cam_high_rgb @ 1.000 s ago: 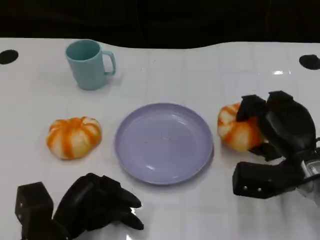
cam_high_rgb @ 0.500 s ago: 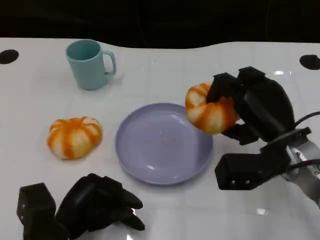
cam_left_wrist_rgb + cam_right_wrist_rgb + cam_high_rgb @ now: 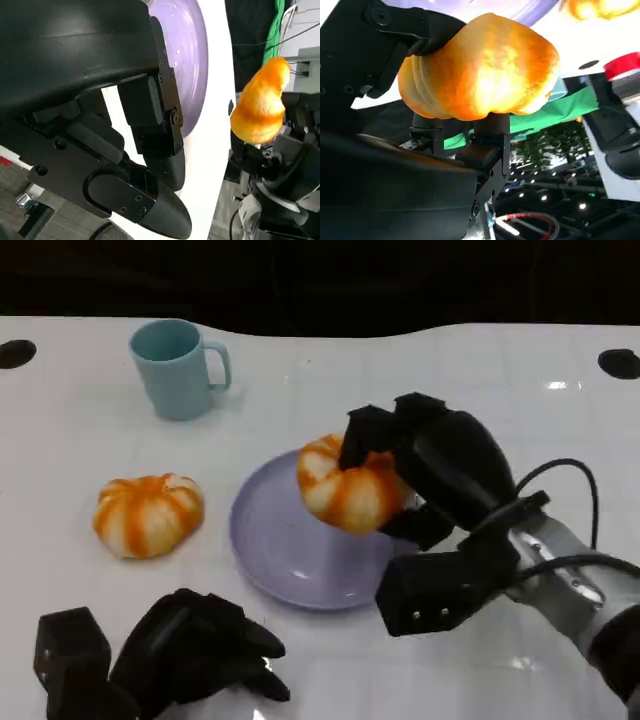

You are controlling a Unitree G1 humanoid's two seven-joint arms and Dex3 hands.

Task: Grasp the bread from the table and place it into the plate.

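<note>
My right hand (image 3: 440,465) grips an orange-and-white round bread (image 3: 345,490) and holds it above the right part of the lavender plate (image 3: 275,540). The right wrist view shows that bread (image 3: 480,75) close up, clamped between the black fingers. From the left wrist I see the plate (image 3: 192,60) edge-on, the held bread (image 3: 260,105) and the right hand (image 3: 285,165) behind it. A second orange-striped bread (image 3: 148,513) lies on the table left of the plate. My left hand (image 3: 190,650) rests at the near left edge, fingers curled in, holding nothing.
A teal mug (image 3: 177,367) stands at the back left on the white table (image 3: 500,380). Black round marks (image 3: 17,353) sit at the far corners. A cable (image 3: 570,490) loops over my right forearm.
My right hand has lifted the bread from the table right of the plate and carried it left, over the plate. The left hand and the other bread have stayed put.
</note>
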